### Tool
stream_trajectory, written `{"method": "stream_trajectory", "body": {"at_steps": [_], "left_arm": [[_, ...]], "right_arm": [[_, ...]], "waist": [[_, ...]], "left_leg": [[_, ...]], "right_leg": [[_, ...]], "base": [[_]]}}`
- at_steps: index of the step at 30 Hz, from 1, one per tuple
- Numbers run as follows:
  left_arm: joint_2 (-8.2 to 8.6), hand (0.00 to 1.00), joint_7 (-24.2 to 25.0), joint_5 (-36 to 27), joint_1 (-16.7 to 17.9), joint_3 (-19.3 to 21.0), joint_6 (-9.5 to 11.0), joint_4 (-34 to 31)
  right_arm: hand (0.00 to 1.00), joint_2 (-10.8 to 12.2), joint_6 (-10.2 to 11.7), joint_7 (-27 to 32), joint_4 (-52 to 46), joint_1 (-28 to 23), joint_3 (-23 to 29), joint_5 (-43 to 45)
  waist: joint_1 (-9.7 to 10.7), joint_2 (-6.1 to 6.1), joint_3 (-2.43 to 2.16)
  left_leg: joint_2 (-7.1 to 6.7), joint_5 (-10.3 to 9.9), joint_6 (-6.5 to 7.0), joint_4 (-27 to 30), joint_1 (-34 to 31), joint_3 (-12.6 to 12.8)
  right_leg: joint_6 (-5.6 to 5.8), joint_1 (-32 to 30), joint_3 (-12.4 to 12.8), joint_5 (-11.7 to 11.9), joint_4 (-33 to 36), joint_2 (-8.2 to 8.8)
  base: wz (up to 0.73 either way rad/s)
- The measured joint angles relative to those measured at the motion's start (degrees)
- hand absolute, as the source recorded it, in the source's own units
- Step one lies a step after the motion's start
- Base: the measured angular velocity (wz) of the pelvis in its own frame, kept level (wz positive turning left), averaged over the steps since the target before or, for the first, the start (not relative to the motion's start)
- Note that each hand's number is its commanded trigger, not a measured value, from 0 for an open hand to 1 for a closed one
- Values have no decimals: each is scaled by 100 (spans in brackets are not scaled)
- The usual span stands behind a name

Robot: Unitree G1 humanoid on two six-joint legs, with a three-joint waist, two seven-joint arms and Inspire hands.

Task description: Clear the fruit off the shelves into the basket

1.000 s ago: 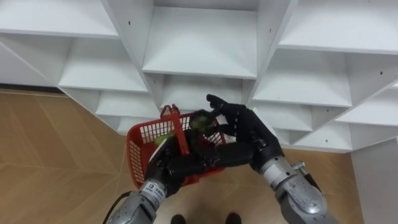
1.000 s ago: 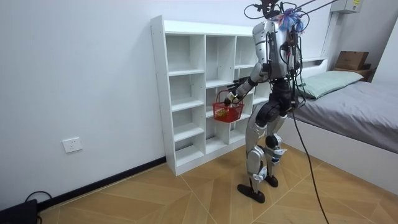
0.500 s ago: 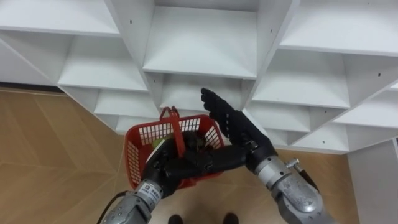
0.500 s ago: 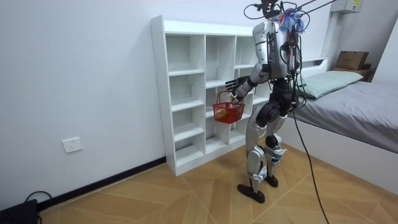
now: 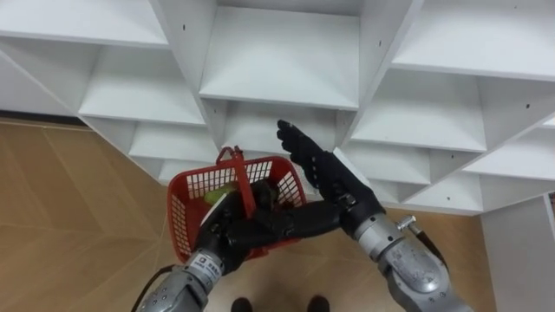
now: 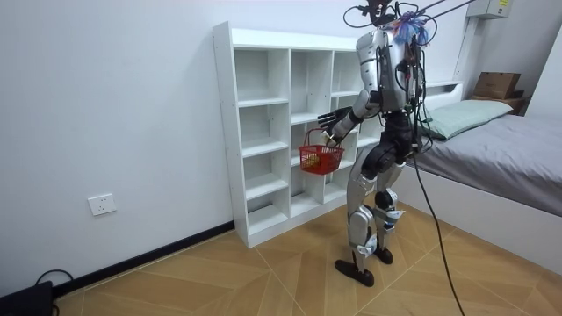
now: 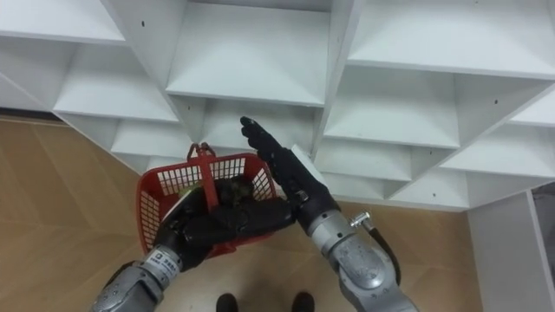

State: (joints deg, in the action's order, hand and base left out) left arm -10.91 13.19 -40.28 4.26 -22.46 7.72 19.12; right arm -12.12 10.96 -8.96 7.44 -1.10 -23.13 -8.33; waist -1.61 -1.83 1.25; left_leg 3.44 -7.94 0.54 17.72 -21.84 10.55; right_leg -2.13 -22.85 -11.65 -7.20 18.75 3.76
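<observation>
Left eye view: red plastic basket (image 5: 195, 204) with lattice walls and a thin hoop handle, held in front of the closet (image 5: 277, 61). Inside it, a green fruit (image 5: 216, 194) on the left and a dark fruit (image 5: 264, 194) just right of the handle; more of the contents is hidden by the hand. The left hand (image 5: 232, 236) is over the near rim, fingers curled on the basket's handle. The right hand (image 5: 319, 172) is flat, fingers straight and together, holding nothing, above the basket's right far corner and pointing at the closet. The closet is white board with square, bare cubbies. The floor (image 5: 69, 191) is wood in a herringbone pattern.

Room view: the robot stands upright and faces the closet's middle column. The basket hangs at mid-shelf level between robot and closet. Plain white wall with a wall socket (image 6: 102, 204) low on the room view's left. A bed (image 6: 518, 149) with grey cover and a pillow (image 6: 465, 117) is on the room view's right, behind the robot.

Right eye view: same layout, with the dark fruit beside the handle and the right hand flat over the far right rim.
</observation>
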Motion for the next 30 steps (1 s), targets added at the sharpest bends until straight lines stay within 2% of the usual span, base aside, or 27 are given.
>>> {"method": "stream_trajectory", "body": {"at_steps": [6,9,12,15,19,21,26,28,30], "left_arm": [[13,100,-13,266,4,211,-1,0],[-21,100,-25,685,27,266,9,35],[-156,100,-39,1308,94,275,23,215],[-195,100,-49,1566,120,370,25,614],[-202,100,-164,1990,170,472,24,1357],[-204,100,-241,2164,286,480,25,1482],[-262,100,-307,2756,668,675,37,1741],[-305,100,-305,2752,700,692,55,1993],[-301,100,-323,2754,690,729,59,2314]], "right_arm": [[0,-17,-4,0,7,-89,54,-8],[0,-40,0,2,19,-223,217,123],[0,-246,0,31,124,-275,254,199],[0,-327,2,92,210,-464,440,205],[0,-339,23,263,848,-607,647,218],[0,-367,23,370,1092,-745,715,218],[0,-367,61,592,1722,-1221,829,284],[0,-367,82,696,1949,-1394,842,287],[0,-351,112,855,2310,-1478,850,290]], "waist": [[-6,0,0],[-13,9,0],[-13,13,-1],[-8,25,-1],[52,24,-4],[51,20,-7],[127,10,-37],[125,7,-53],[125,21,-89]], "left_leg": [[5,-2,-1,-9,31,14],[5,-5,-4,-36,124,11],[-1,-29,-14,-64,267,28],[-9,-31,-21,-164,456,28],[-4,-52,-58,-247,750,28],[-14,-68,-65,-291,853,28],[-35,-76,-80,-520,1276,14],[-46,-83,-91,-613,1471,11],[-60,-93,-99,-640,1599,-5]], "right_leg": [[0,32,-3,0,-14,-6],[4,125,-8,-2,-38,-8],[7,279,16,-2,-110,-42],[10,475,18,-4,-211,-74],[18,777,7,-31,-315,-94],[32,864,-4,-47,-330,-88],[56,1313,-88,-59,-567,-97],[75,1515,-105,-72,-655,-107],[94,1673,-110,-84,-724,-112]], "base": [[0],[0],[-4],[0],[0],[0],[3],[7],[7]]}}
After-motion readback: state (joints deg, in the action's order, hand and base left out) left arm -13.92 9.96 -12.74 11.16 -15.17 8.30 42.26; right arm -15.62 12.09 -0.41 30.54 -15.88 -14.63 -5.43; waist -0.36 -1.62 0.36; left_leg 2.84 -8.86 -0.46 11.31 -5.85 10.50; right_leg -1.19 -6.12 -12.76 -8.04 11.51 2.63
